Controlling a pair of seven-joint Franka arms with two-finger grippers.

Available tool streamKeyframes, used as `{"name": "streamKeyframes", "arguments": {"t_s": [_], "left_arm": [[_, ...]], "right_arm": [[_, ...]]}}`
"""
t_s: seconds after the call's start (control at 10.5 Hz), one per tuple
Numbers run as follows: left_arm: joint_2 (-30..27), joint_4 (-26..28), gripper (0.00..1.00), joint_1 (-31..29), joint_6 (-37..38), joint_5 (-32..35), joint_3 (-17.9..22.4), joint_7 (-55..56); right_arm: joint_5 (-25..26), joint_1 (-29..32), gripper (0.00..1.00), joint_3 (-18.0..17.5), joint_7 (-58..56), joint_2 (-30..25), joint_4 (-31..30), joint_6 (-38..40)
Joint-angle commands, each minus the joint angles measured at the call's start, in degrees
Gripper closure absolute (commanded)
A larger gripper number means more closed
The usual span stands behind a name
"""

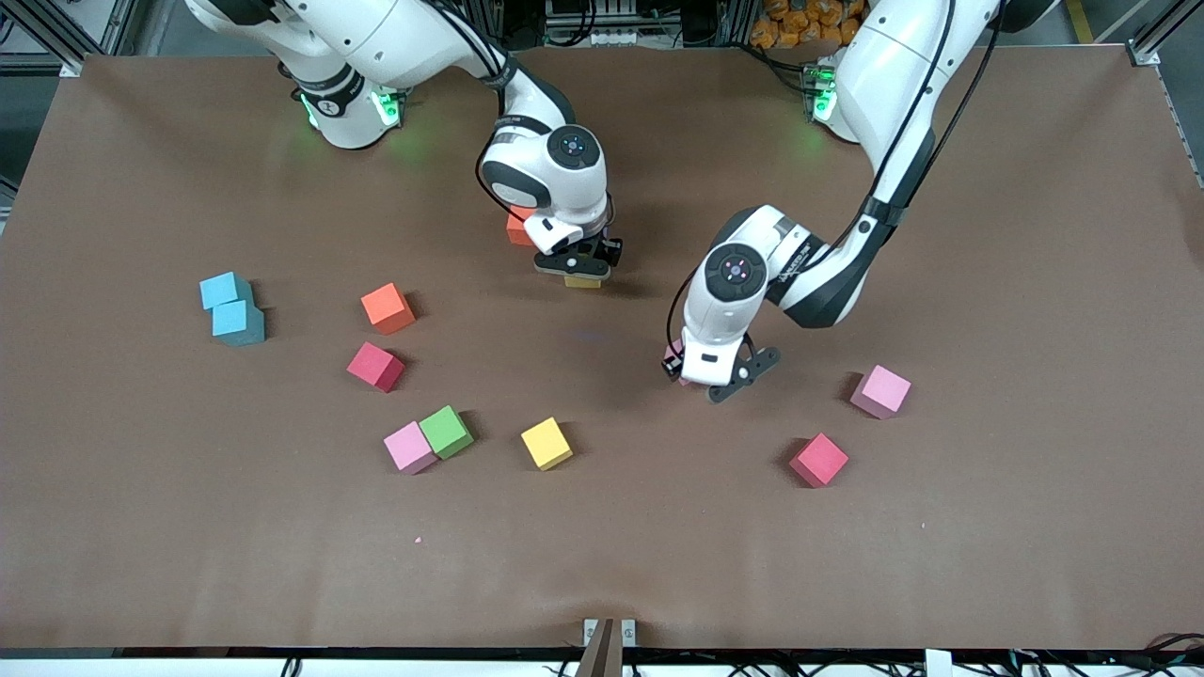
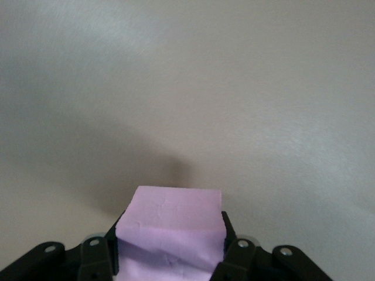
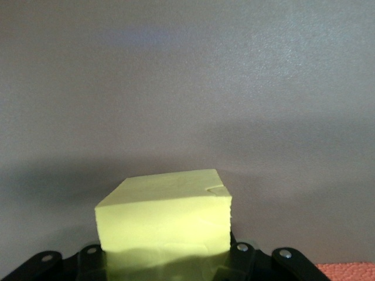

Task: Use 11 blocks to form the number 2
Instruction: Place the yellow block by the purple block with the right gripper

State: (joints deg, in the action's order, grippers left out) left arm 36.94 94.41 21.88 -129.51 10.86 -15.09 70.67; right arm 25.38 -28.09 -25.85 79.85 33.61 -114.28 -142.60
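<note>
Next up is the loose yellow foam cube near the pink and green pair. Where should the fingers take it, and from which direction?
Come straight down on the yellow foam cube and close the fingers on two opposite vertical faces. It sits flat but turned a little on the brown table, so turn the wrist to match. Bare table shows on every side, and the green foam cube beside it stands apart, so either pair of faces should work.

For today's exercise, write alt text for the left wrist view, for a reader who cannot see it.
A pale purple foam block sits clamped between the black fingers of the left end effector, filling the lower middle of the picture. Around it is only bare brown table, with the block's soft shadow on it.
</note>
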Motion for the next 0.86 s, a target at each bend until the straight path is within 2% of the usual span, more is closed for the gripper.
{"name": "streamKeyframes", "arguments": {"t_s": [0.0,0.48,0.57,0.77], "left_arm": [[2.44,-5.64,0.88,1.66,3.83,1.00,-0.29,-3.95],[2.44,-5.64,0.87,4.13,3.83,1.09,-0.29,-5.88],[2.44,-5.64,0.87,4.13,3.83,1.00,-0.29,-6.33],[2.44,-5.64,0.87,4.13,3.83,0.91,-0.29,-6.33]], "right_arm": [[1.95,-0.13,0.89,0.10,1.54,1.55,1.34,0.48],[1.87,-0.13,0.85,-0.25,1.71,1.55,1.25,0.83],[1.87,-0.13,0.80,-0.34,1.71,1.46,1.34,0.83],[1.87,-0.13,0.03,-0.34,1.80,1.28,1.25,0.92]]}}
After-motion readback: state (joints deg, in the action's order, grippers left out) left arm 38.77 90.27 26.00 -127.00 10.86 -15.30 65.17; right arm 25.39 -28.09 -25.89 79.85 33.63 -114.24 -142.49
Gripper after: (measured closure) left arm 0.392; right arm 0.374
